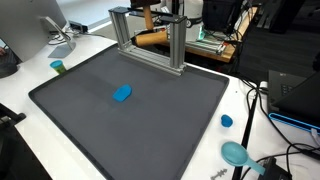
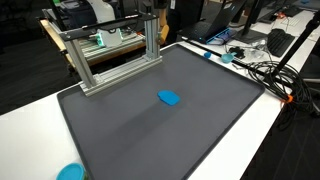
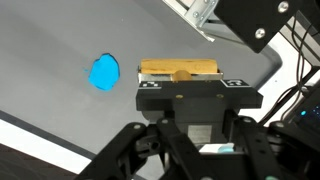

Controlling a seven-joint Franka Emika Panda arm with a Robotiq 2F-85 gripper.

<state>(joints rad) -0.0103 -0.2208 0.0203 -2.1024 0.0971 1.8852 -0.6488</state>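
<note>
- what's the gripper [image 3: 192, 82] doing?
- it's closed on a wooden roller [image 3: 180, 68], gripping it between the fingers.
- where is that?
- close by the metal frame [image 1: 150, 58]; an exterior view shows it through the frame. a blue piece [image 1: 122, 93] lies on the grey mat [image 1: 170, 125], well apart from the frame.

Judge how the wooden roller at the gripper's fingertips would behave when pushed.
The wooden roller looks solid and straight-edged, so probably stiff. Its round sides suggest rolling rather than sliding. Long and slim, it might swivel if pushed off-centre.
</note>
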